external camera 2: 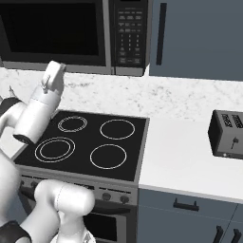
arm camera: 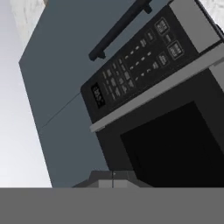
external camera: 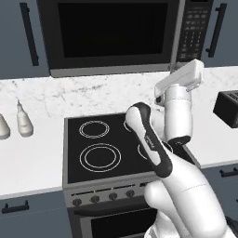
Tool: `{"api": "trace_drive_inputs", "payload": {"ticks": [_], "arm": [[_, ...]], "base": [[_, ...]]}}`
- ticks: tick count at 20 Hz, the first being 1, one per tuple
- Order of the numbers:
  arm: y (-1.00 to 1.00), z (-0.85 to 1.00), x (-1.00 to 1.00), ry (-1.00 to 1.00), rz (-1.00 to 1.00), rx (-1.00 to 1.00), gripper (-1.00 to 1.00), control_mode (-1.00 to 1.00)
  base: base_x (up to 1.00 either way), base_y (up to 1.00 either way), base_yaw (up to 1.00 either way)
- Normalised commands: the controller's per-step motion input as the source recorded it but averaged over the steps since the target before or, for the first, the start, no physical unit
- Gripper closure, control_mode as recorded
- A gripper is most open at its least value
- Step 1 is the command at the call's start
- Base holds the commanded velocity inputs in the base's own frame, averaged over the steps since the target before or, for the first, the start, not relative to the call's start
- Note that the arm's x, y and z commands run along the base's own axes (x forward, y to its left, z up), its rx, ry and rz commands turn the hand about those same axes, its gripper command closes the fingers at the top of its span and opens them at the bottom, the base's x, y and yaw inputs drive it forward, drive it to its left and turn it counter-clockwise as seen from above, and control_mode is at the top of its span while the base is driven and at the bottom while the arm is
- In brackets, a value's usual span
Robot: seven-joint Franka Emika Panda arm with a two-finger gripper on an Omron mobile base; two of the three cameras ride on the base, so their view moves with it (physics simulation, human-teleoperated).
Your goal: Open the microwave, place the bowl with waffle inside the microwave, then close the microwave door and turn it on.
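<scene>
Microwave (external camera: 125, 35) hangs over the stove (external camera: 104, 144), and its door (external camera: 111, 30) is flat shut. My tool (external camera: 160, 98) sits just under it. I cannot tell if it is wide or narrow. Opening comes first, I think: reach up and pull the door.

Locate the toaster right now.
The toaster sits on the white counter right of the stove, below the blue-grey cabinet in the right base view; in the left base view it shows at the right edge.
</scene>
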Motion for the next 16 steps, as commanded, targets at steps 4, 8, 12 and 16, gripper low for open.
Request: {"api": "trace_drive_inputs", "payload": {"ticks": [4,8,12,16], "arm": [[0.00,0.21,-0.75,0.26,0.00,-0.08,1.00,-1.00],[-0.12,0.46,-0.35,0.28,0.04,0.00,1.00,-1.00],[-0.35,0.26,-0.37,0.21,0.07,0.00,1.00,-1.00],[-0.31,-0.10,-0.35,0.23,0.07,-0.02,1.00,-1.00]], "base": [[0.00,0.00,0.00],[0.00,0.00,0.00],[0.00,0.00,0.00],[0.00,0.00,0.00]]}}
